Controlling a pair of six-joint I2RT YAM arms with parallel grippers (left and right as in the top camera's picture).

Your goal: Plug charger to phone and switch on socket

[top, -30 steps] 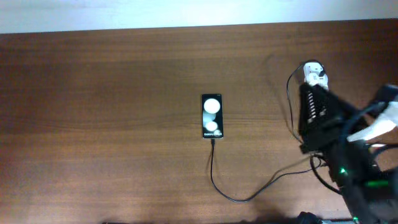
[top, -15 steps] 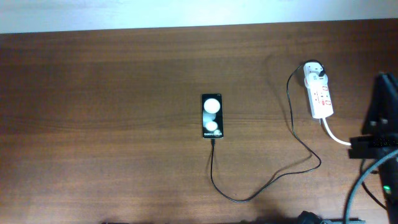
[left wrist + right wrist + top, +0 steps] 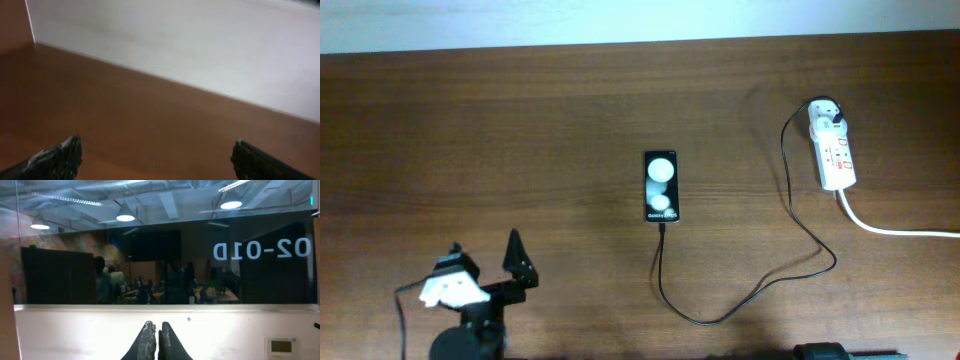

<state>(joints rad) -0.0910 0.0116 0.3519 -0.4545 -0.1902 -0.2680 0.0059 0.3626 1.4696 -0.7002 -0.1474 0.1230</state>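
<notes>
- Brown wooden table [image 3: 520, 120] fills the overhead view; a pale wall strip [image 3: 620, 20] runs along its far edge.
- Left arm [image 3: 470, 310] sits at the near left corner of the table, well apart from all task things.
- Charger [image 3: 705, 322]: thin black cable, lying loose on the table. It leaves the near end of the phone, loops toward the near edge, swings right, then climbs to the far end of the socket.
- White cord [image 3: 890, 230]: thick, leaves the socket's near end and runs off the right edge.
- Socket [image 3: 835, 155]: white strip at far right of the table, lying lengthwise front to back, red marks on top. The charger's dark plug [image 3: 831, 112] sits in its far end. Switch position too small to tell.
- Phone [image 3: 660, 187]: black slab at table centre, flat, larger white spot at the far end, smaller one nearer, lettering at the near end. The charger's tip [image 3: 661, 224] meets its near end; looks plugged in.
- Left gripper [image 3: 156, 147]: jaws spread wide, nothing between them, only bare table and wall ahead in the wrist view.
- Right gripper [image 3: 156, 330]: out of the overhead view. Wrist view has the fingers pressed together, gripping nothing, aimed at a dark glass pane [image 3: 160, 265] with reflected ceiling lights.
</notes>
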